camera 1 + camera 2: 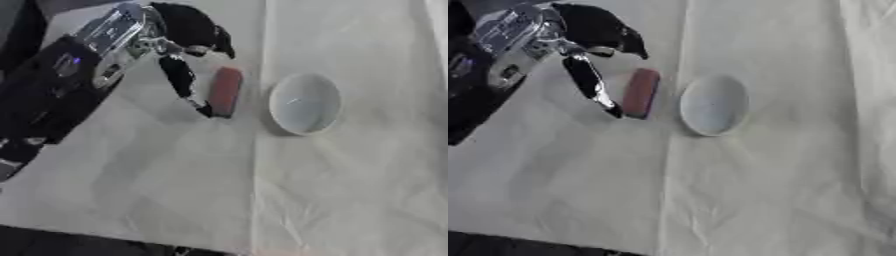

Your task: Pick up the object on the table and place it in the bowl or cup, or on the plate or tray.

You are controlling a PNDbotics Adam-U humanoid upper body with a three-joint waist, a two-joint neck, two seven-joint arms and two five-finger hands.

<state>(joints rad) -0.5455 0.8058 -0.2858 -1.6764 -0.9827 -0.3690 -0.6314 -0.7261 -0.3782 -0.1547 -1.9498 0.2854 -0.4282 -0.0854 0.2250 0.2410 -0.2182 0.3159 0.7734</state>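
My left hand (179,47) is spread over the red bar (225,91), thumb tip at its near end and fingers arched past its far end (not closed on it). I see the bar flat on the bench (157,190), just left of the white bowl (304,104).

Red oblong block (225,91) lying beside white bowl (304,103).

Left hand (179,47) reaching from upper left, fingers spread, thumb extended downward

Left hand (179,47) spread over red bar (225,91); white bowl (304,104) beside.
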